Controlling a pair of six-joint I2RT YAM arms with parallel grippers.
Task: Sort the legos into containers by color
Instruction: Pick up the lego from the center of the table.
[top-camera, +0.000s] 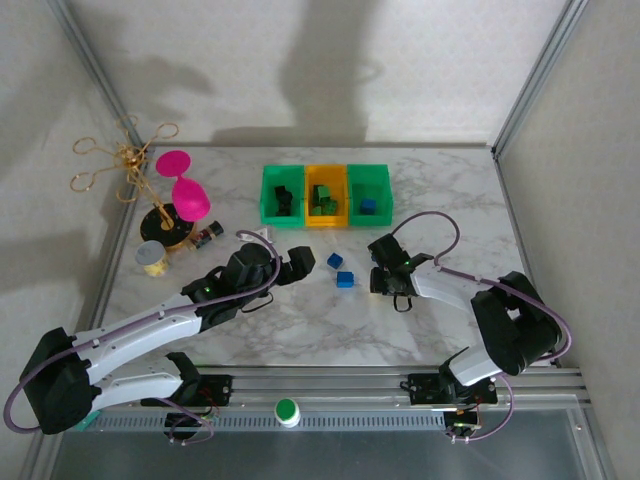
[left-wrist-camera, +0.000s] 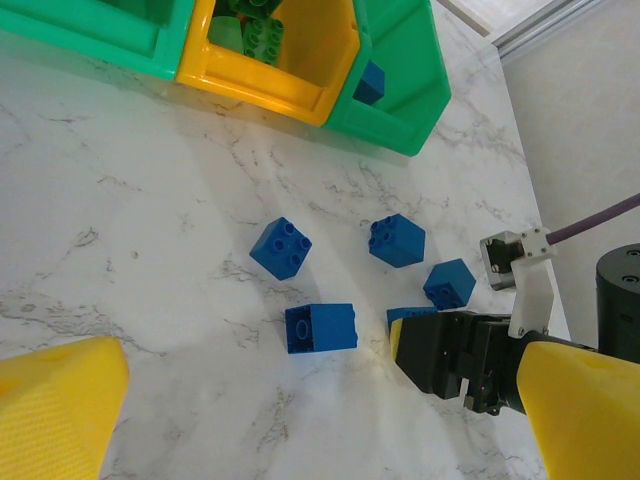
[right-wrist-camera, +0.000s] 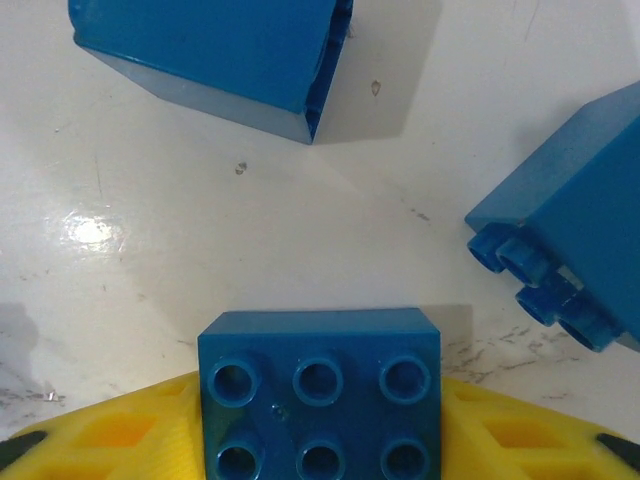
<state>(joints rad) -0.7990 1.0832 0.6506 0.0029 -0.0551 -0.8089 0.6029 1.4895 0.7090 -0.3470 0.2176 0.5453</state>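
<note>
One small blue plastic lego brick (right-wrist-camera: 320, 385) sits on the marble tabletop (right-wrist-camera: 150, 230), 6 o'clock from the right green plastic bin (top-camera: 370, 218), w/ pads (right-wrist-camera: 130, 435) of the right hand (right-wrist-camera: 322, 420) tight on its sides. Left hand (left-wrist-camera: 315, 410) wide open. Prob. light, hard, slippy: hold flat sides.

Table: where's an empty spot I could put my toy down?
The table is bare right of the bins, toward the right wall, and in front between the arms. Crowded: the middle, where blue legos sit between the left gripper and right gripper, and the far-left corner around the pink goblet.
</note>
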